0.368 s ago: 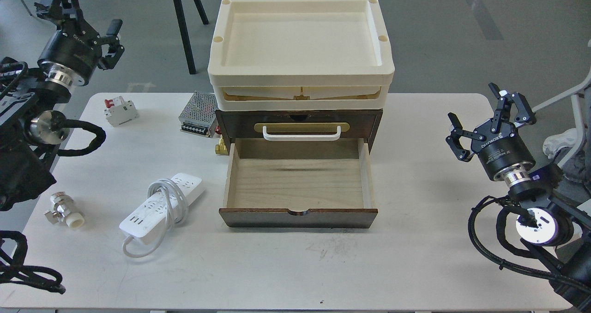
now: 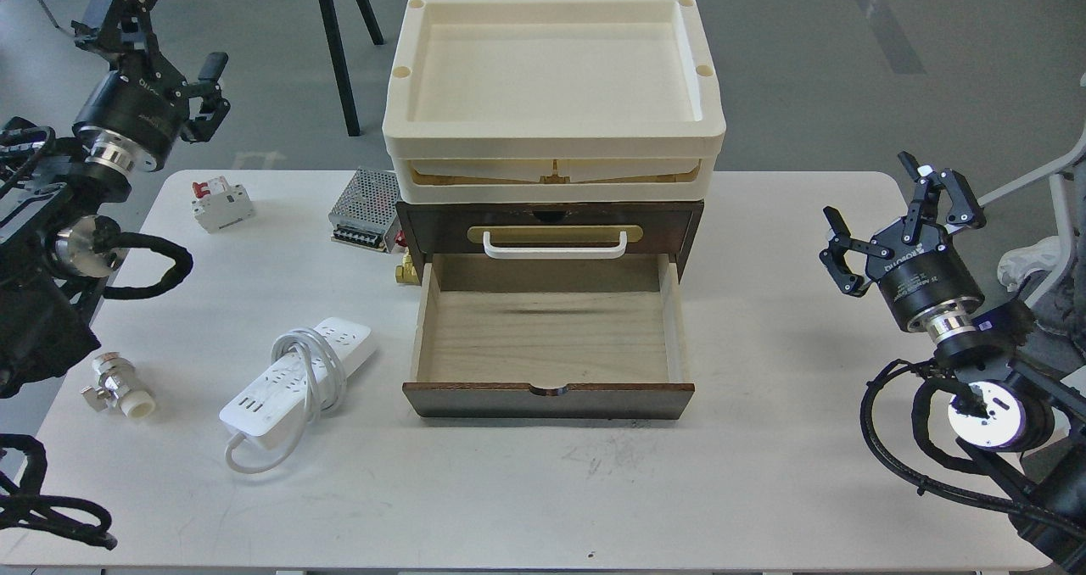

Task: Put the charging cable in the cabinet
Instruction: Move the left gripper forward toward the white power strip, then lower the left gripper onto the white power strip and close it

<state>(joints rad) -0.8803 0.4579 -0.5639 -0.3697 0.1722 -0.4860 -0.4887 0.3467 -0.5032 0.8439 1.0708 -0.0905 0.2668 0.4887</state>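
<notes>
The charging cable (image 2: 293,384), a long white power strip with its cord looped around the middle, lies on the white table left of the cabinet. The cabinet (image 2: 550,227) is a small dark-brown chest at the table's middle. Its lower drawer (image 2: 547,329) is pulled out, with a pale wood interior and nothing in it. The upper drawer is shut, with a white bar handle (image 2: 555,244). My left gripper (image 2: 161,36) is open and empty, high beyond the table's far left corner. My right gripper (image 2: 899,219) is open and empty, above the table's right edge.
A cream plastic tray (image 2: 551,138) sits on top of the cabinet. A white circuit breaker (image 2: 221,203) with a red switch and a metal power supply (image 2: 366,209) lie at the back left. A small metal valve fitting (image 2: 119,388) lies near the left edge.
</notes>
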